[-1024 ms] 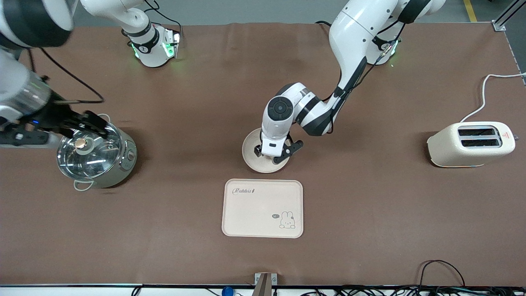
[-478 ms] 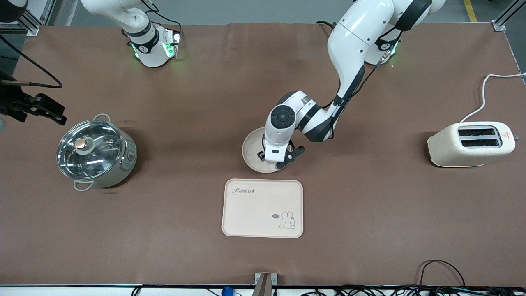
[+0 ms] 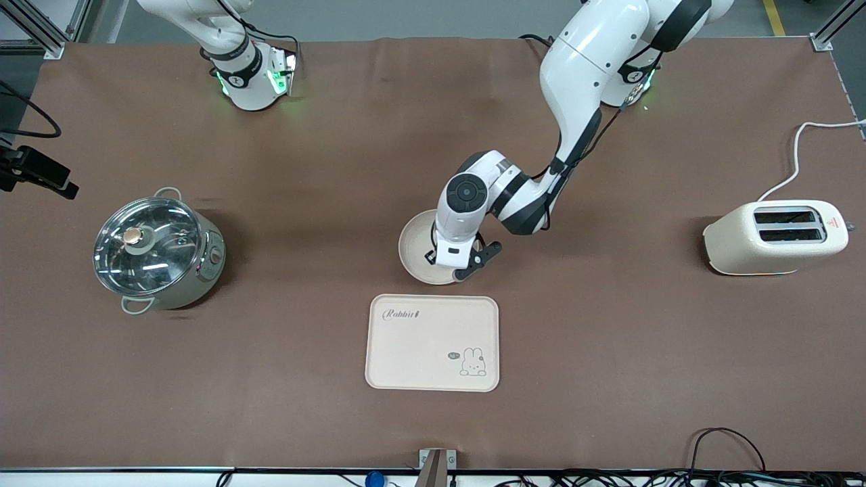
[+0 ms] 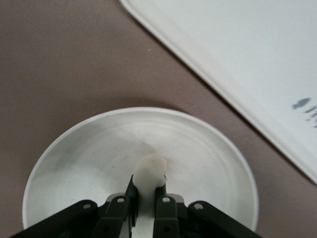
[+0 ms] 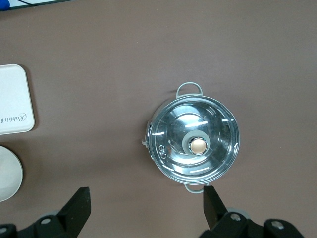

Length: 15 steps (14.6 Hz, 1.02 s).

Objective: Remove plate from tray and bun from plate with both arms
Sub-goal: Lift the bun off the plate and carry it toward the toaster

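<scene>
The round cream plate [image 3: 414, 249] stands on the table, just farther from the front camera than the rectangular "Rabbit" tray [image 3: 433, 343]. My left gripper [image 3: 452, 266] is low over the plate. In the left wrist view the left gripper [image 4: 147, 187] is shut on the small pale bun [image 4: 150, 169] over the middle of the plate [image 4: 74, 168]; the tray's corner [image 4: 237, 59] shows beside it. In the front view the bun is hidden under the gripper. My right gripper [image 3: 47, 177] is at the right arm's end of the table, open and empty [image 5: 146, 208].
A steel pot with a glass lid [image 3: 157, 251] stands toward the right arm's end and also shows in the right wrist view [image 5: 195, 144]. A cream toaster [image 3: 775, 237] with a white cable stands toward the left arm's end. Brown cloth covers the table.
My right arm has swung away from over the pot to the edge of the table at its own end. My left gripper has stayed over the plate, shifting only slightly.
</scene>
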Tool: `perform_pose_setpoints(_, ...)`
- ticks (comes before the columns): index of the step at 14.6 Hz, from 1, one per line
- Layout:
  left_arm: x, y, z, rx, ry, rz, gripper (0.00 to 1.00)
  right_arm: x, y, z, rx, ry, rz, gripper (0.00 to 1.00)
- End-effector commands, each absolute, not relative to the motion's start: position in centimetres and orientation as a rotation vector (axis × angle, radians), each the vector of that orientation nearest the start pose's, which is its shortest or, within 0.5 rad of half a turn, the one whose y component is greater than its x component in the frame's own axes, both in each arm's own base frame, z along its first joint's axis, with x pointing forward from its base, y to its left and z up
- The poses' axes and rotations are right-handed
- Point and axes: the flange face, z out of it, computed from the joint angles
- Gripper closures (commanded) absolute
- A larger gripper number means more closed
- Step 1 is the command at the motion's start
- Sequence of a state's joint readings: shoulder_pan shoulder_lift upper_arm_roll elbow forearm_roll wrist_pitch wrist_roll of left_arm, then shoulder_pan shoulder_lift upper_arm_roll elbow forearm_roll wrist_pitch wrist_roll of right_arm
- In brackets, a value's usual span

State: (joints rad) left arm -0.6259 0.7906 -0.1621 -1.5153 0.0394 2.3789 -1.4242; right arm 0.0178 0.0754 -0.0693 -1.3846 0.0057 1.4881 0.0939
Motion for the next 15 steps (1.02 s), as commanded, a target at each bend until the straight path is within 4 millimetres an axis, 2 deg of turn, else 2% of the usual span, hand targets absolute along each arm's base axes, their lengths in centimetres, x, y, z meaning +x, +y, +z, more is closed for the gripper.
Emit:
perform_pose_setpoints(1,54.4,-49.1,25.0,-3.085,-1.103,0.006,0.84,55.9,-2.3,66.3,-3.113,0.212,-0.057,0.0)
perform_pose_setpoints(4,59.8,-42.1,29.3,-3.019,-1.264,-0.034,0.83,56.0,-1.8,66.6,-3.113,0.2,-0.071,0.0)
perform_pose_setpoints(5,61.3,-39.2,29.7,-2.986,-1.282,-0.025,0.83,56.1,-1.6,66.5,-3.115,0.198,-0.073,0.0)
perform_pose_setpoints(8,65.8,-28.6,29.5,-2.947,-1.147,0.01,0.82,56.1,-1.6,66.3,-3.115,0.196,-0.073,0.0)
perform_pose_setpoints(9,66.6,-26.2,28.9,-2.946,-1.125,0.025,0.82,56.2,-1.6,66.3,-3.113,0.198,-0.076,0.0)
perform_pose_setpoints(10,67.3,-23.4,27.3,-2.94,-1.098,0.057,0.76,56.3,-1.4,66.3,-3.113,0.194,-0.083,0.0)
perform_pose_setpoints(12,67.4,-19.8,23.9,-2.937,-1.004,0.128,0.72,56.4,-0.9,66.2,-3.113,0.177,-0.087,0.0)
perform_pose_setpoints(13,67.9,-16.8,22.9,-2.929,-0.995,0.15,0.68,56.4,-0.8,66.3,-3.112,0.172,-0.097,0.0)
perform_pose_setpoints(15,67.7,-13.1,21.2,-2.941,-0.911,0.196,0.65,56.5,-0.8,66.4,-3.112,0.172,-0.109,0.0)
